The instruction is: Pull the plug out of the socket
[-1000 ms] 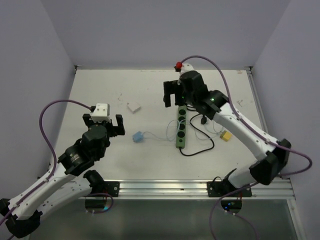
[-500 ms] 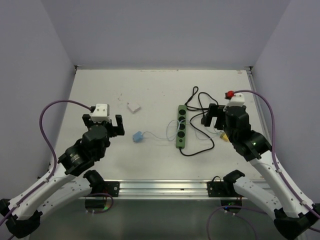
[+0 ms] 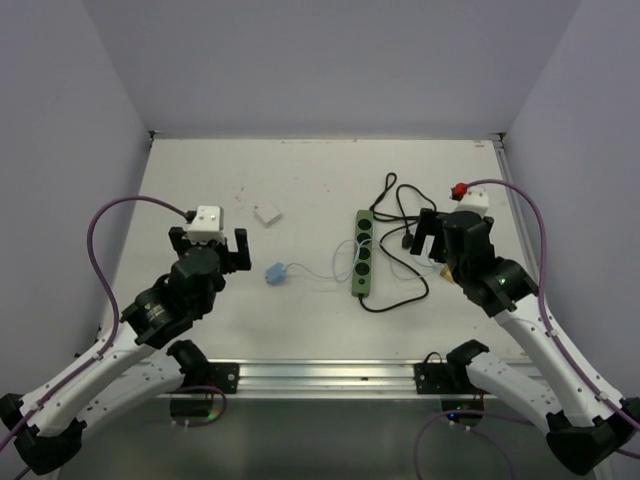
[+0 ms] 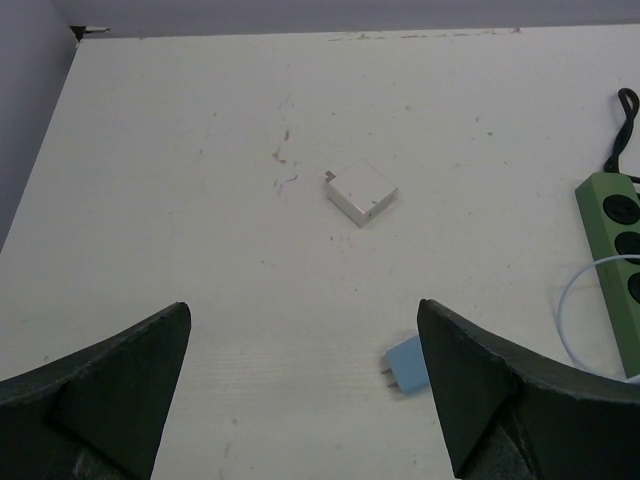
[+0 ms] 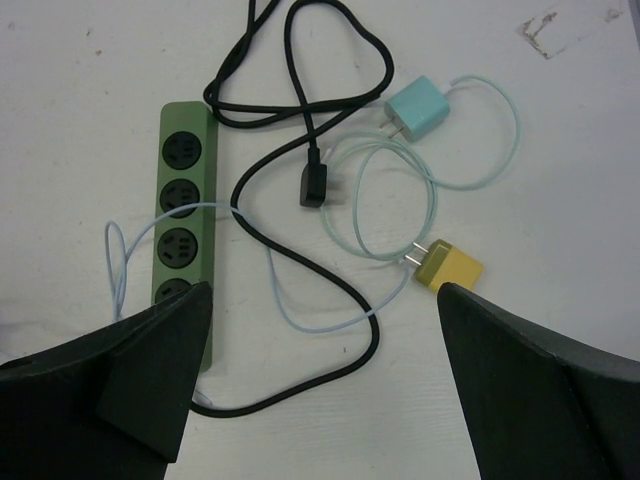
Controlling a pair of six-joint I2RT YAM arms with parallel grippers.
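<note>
The socket is a long green power strip (image 3: 362,252) lying lengthwise mid-table, also seen in the right wrist view (image 5: 183,220) and the left wrist view (image 4: 612,250). Every outlet I can see is empty. Its black cord (image 5: 300,120) loops to the right and ends in a loose black plug (image 5: 314,185). A teal plug (image 5: 421,108) and a yellow plug (image 5: 449,267) lie unplugged right of the strip. A blue plug (image 3: 274,273) lies left of it. My right gripper (image 3: 424,238) hangs open above the cords. My left gripper (image 3: 208,238) is open and empty, left of the blue plug.
A white adapter (image 3: 266,213) lies at the back left, also in the left wrist view (image 4: 362,193). Thin pale cables (image 5: 290,300) trail across the strip and among the plugs. Walls close in the table on three sides.
My right arm has swung back from over the strip's far end to the right side and now hovers over the loose plugs. The left arm has barely moved.
</note>
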